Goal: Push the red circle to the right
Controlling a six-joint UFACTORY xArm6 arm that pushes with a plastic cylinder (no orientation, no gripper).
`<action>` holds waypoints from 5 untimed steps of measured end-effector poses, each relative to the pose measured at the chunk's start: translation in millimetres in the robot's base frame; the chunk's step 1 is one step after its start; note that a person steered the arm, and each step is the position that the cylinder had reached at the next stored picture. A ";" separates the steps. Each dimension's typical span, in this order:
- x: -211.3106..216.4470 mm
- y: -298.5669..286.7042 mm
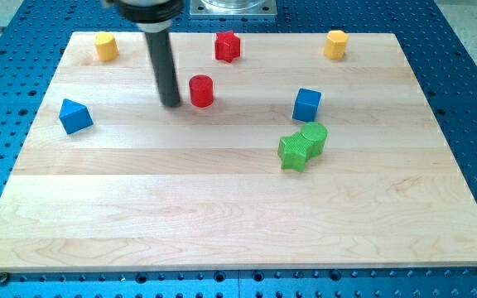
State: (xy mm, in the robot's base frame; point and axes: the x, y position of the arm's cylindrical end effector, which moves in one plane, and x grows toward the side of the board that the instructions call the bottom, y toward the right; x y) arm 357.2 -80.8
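The red circle [201, 90] is a short red cylinder standing on the wooden board [222, 215] in the upper middle of the view. My tip [171, 104] rests on the board just to the view's left of the red circle, with a small gap between them. The dark rod rises from the tip to the top of the view.
A red star block [228, 46] lies above the circle. A yellow block [106, 46] is at top left, a yellow hexagon [335, 44] at top right. A blue triangle [75, 116] is at left, a blue cube [306, 105] at right. A green star [292, 152] touches a green cylinder [314, 136].
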 end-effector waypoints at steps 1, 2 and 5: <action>-2.7 71.1; -17.7 133.6; -77.3 129.4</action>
State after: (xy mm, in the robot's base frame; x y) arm 279.9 48.6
